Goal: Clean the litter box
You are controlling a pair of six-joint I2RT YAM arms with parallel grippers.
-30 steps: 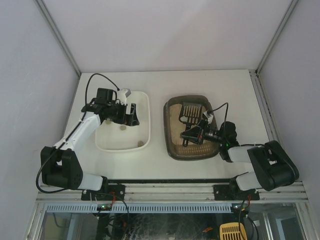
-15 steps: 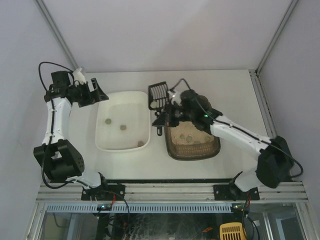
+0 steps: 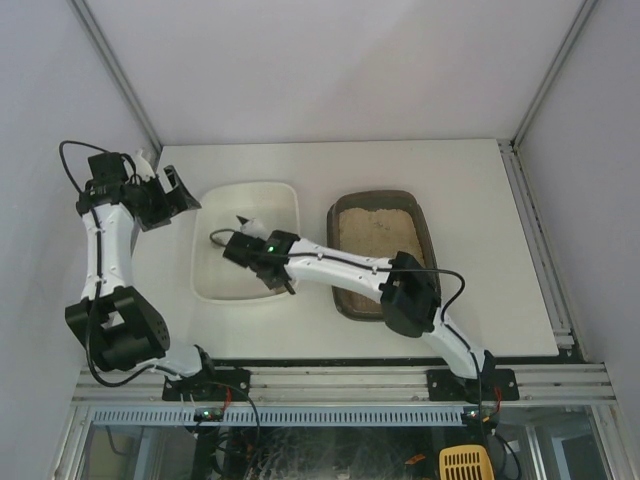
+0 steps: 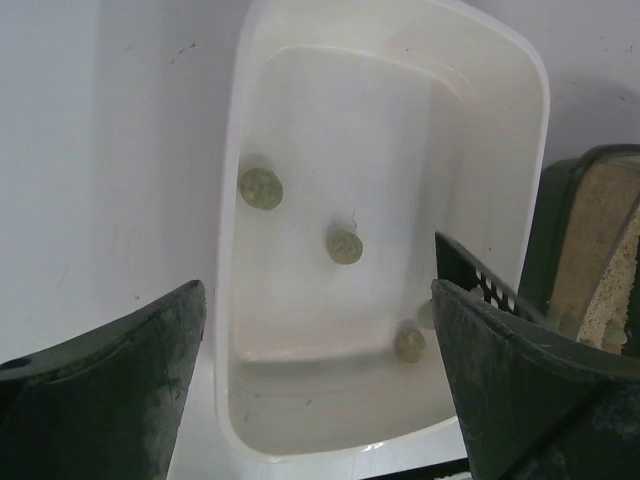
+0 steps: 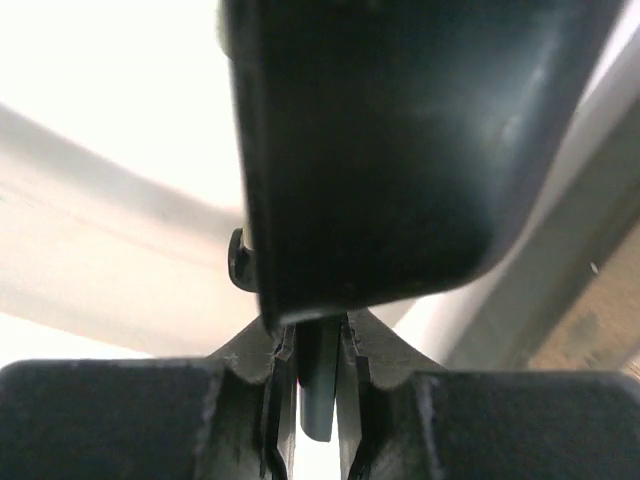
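Observation:
The litter box (image 3: pixel 382 252) is a dark tray of smooth beige litter right of centre; its edge shows in the left wrist view (image 4: pixel 592 235). My right arm reaches left across it, and the right gripper (image 3: pixel 278 274) hangs over the white tray's near right part. It is shut (image 5: pixel 318 352) on the handle of the black slotted scoop (image 5: pixel 380 150), whose rim also shows in the left wrist view (image 4: pixel 484 291). My left gripper (image 3: pixel 182 188) is raised beyond the white tray's far left corner, open (image 4: pixel 316 292) and empty.
The white tray (image 3: pixel 294 213) lies left of the litter box and holds at least four greenish-grey clumps (image 4: pixel 261 188) (image 4: pixel 345 246) (image 4: pixel 409 343). Grey walls close in on both sides and the back. The rail with both arm bases runs along the near edge.
The right arm lifted the scoop out of the litter box and swung it left over the white tray. The left arm withdrew from above the tray to its far left corner, still open.

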